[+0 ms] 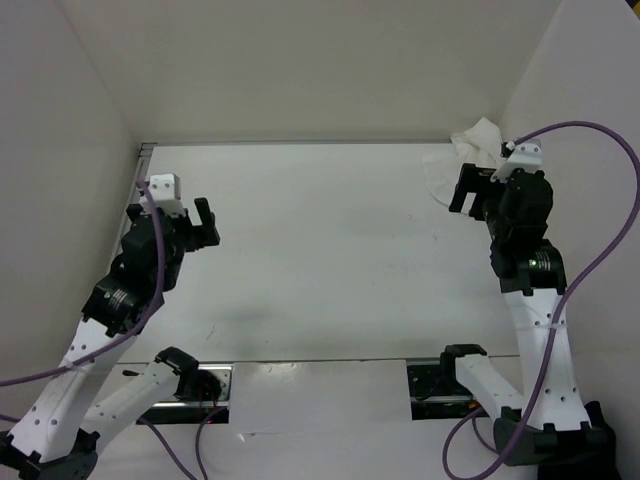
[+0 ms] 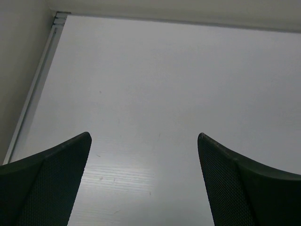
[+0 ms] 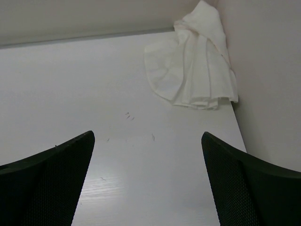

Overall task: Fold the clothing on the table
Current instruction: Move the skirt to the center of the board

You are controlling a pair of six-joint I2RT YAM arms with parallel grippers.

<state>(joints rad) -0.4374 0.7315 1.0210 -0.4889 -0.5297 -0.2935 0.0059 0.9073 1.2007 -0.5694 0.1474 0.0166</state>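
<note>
Clothing [image 1: 478,138] from above: thin white fabric crumpled in far right corner of matte white tabletop [image 1: 330,240], just beyond right jaws. Left wrist: dark textured left jaws wide apart, empty. Right wrist: fanned pleats against wall [image 3: 263,56]; right jaws wide apart, empty.
</note>
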